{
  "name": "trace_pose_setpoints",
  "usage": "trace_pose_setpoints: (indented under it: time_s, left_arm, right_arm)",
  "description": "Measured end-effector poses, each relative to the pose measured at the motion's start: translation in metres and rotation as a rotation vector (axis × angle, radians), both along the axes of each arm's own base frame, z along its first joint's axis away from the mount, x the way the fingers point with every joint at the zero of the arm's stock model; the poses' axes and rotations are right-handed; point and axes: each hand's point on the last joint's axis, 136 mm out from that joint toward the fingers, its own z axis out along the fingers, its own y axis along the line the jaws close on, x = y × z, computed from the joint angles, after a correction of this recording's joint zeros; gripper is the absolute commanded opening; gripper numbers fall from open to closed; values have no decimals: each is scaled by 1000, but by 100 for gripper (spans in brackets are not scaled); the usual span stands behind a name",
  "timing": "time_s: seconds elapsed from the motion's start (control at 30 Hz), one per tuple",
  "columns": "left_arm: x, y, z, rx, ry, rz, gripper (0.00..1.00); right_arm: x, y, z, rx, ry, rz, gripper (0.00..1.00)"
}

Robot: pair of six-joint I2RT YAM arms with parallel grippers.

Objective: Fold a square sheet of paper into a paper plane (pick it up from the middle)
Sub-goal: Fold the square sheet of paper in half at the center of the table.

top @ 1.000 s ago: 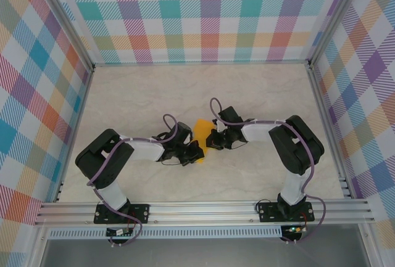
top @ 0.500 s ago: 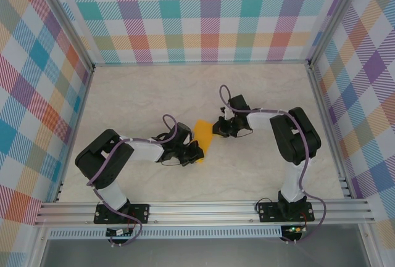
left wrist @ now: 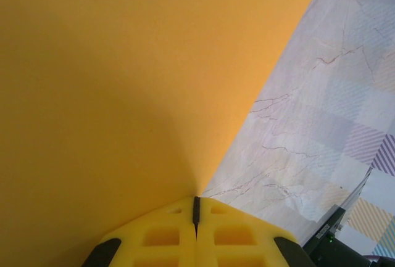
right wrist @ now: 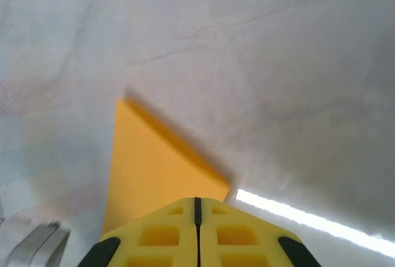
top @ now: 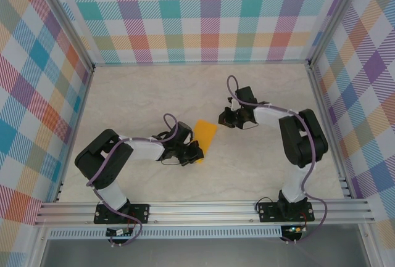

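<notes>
The orange-yellow square sheet of paper (top: 205, 139) lies at the table's middle, looking like a slanted strip from above. My left gripper (top: 192, 153) is shut on its near-left edge. In the left wrist view the sheet (left wrist: 123, 82) covers most of the picture and runs into the closed yellow fingertips (left wrist: 173, 230). My right gripper (top: 223, 119) sits just off the sheet's far-right corner. In the right wrist view the shut jaws are just clear of the sheet (right wrist: 154, 168), which casts a shadow on the table below.
The marble-patterned table (top: 154, 94) is ringed by checked walls with an aluminium frame (top: 197, 208) along the near edge. Both arms lie low over the table, elbows outward. Bare table surface (right wrist: 278, 82) stretches beyond the right gripper.
My right gripper has moved up and to the right, away from the left one. The paper between them now looks less covered. The left gripper stayed in place.
</notes>
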Motion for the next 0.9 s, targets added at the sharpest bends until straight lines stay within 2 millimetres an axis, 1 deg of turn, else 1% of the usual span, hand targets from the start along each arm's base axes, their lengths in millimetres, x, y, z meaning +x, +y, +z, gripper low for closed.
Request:
trace_pose_setpoints:
  time_s: [0.07,0.13,0.2,0.3,0.33,0.4,0.53,0.63,0.77,0.9]
  left_arm:
    - [0,0,0,0,-1,1,1]
    - [0,0,0,1,-1,0,1]
    - [0,0,0,1,-1,1,1]
    - [0,0,0,1,-1,1,1]
    - [0,0,0,2,-1,0,0]
    - [0,0,0,1,-1,0,0]
    - [0,0,0,2,-1,1,0]
    - [0,0,0,1,-1,0,0]
    - [0,0,0,1,-1,0,0]
    - [0,0,0,2,-1,1,0]
  right_arm:
    - [-19,7,11,27,-7,27,6]
    - [-40,20,13,47,5,69,6]
    - [-60,31,6,57,38,111,6]
    - [-89,42,-9,56,110,159,5]
    - [-96,45,-12,58,132,168,5]
    - [-102,49,-19,61,158,180,5]
    - [-107,55,-28,71,193,195,5]
    - [-110,55,-34,70,213,200,5]
    - [-112,55,-38,69,229,204,5]
    - [-111,57,-38,68,228,209,5]
